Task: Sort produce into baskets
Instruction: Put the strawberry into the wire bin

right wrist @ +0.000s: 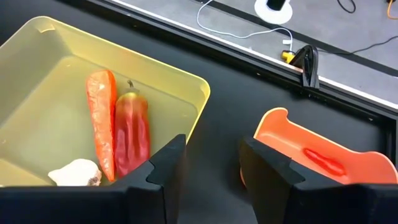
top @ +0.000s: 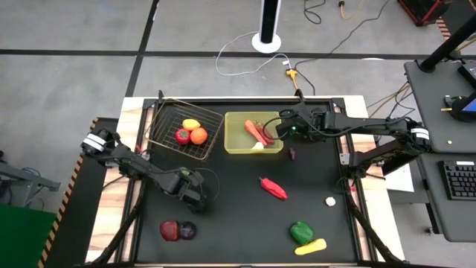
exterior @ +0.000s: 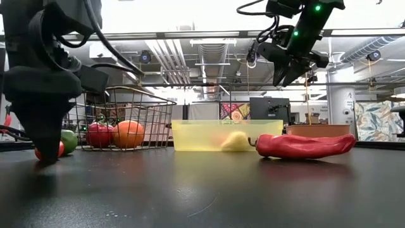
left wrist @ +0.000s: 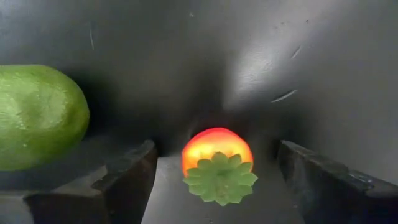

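My left gripper (top: 195, 196) is open and low over the table's near left part. Its fingers stand on either side of a small red-orange tomato (left wrist: 216, 153) with a green calyx, without touching it. The tomato rests on the table, and a green lime (left wrist: 37, 117) lies beside it. My right gripper (right wrist: 214, 180) is open and empty, up in the air (exterior: 285, 71) between the yellow-green tray (right wrist: 74, 81) and the salmon bin (right wrist: 348, 168). The tray holds a carrot (right wrist: 101, 118), a red pepper (right wrist: 132, 134) and a garlic (right wrist: 74, 173). The bin holds a red chili (right wrist: 323, 160).
The wire basket (top: 186, 126) at the far left holds a lemon, a tomato and an orange fruit. On the table lie a red chili (top: 273, 188), a white garlic (top: 330, 200), a green pepper (top: 300, 232), a yellow piece (top: 311, 246) and two dark red-purple pieces (top: 177, 230).
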Tool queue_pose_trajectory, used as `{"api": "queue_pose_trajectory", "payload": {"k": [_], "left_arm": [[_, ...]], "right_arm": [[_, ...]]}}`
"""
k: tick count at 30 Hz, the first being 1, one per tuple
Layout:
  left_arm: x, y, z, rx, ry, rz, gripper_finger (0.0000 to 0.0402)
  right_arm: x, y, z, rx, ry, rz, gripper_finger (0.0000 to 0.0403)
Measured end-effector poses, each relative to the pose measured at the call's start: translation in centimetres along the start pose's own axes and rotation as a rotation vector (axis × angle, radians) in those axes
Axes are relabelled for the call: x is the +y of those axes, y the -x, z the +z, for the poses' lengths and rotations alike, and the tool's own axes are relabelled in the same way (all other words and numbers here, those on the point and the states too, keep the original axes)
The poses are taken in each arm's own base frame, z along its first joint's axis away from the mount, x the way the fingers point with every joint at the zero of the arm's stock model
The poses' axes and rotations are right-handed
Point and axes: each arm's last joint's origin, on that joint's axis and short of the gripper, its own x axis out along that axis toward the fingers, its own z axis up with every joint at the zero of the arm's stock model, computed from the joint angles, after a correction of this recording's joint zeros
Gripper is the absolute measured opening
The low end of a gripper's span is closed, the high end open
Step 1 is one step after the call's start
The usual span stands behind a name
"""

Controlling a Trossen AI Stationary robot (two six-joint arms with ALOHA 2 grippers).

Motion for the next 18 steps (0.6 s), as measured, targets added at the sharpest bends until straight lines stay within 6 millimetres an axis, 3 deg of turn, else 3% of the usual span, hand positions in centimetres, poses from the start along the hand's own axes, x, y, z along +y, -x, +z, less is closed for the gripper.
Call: {"api": "queue_pose_trajectory", "payload": {"k": [7, 18], "left_arm": [[-0.5, -0.19, 0.21, -0.015, 0.004, 0.015, 0.0266], [-0.54, 0.38, 0.49, -0.055, 0.003, 0.014, 0.0158]], "right_arm": [[0.0, -0.01, -0.02, 0.002, -0.004, 0.002, 0.0145], [0.56, 0.41, -0.53, 0.005, 0.009, 0.026, 0.0137]]}}
